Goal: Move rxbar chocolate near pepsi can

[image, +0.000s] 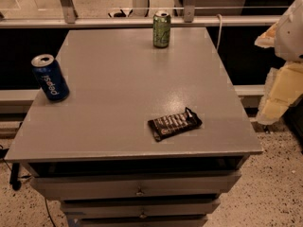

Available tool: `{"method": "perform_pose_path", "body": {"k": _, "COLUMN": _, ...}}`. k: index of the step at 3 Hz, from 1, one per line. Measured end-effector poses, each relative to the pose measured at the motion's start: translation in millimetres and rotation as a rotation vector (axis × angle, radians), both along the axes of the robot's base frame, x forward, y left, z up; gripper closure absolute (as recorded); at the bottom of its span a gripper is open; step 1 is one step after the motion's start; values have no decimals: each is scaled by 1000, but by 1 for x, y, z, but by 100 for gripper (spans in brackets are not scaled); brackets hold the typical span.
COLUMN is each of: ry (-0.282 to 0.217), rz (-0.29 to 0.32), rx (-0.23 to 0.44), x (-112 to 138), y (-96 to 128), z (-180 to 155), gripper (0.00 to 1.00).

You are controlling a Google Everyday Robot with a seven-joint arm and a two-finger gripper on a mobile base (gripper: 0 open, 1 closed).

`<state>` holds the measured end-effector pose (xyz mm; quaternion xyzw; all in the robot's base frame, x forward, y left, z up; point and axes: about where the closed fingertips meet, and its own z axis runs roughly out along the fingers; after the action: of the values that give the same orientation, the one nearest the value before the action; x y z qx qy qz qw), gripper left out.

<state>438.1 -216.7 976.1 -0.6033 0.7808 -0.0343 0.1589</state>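
The rxbar chocolate [174,124], a flat dark bar with pale lettering, lies on the grey table [128,74] at the front right of the middle. The pepsi can [50,78], blue with a silver top, stands upright near the table's left edge. My gripper [283,86] shows as white and pale yellow parts at the right edge of the view, off the table's right side. It is well apart from the bar and touches nothing on the table.
A green can [161,29] stands upright at the table's far edge, near the middle. Drawers [139,188] sit under the tabletop at the front. A rail [94,21] runs behind the table.
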Motion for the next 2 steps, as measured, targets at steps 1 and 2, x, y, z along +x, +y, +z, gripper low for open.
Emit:
{"method": "perform_pose_path", "body": {"k": 1, "ry": 0, "rz": 0, "rx": 0, "x": 0, "y": 0, "z": 0, "gripper": 0}}
{"method": "perform_pose_path", "body": {"k": 2, "ry": -9, "rz": 0, "rx": 12, "x": 2, "y": 1, "z": -1, "gripper": 0}}
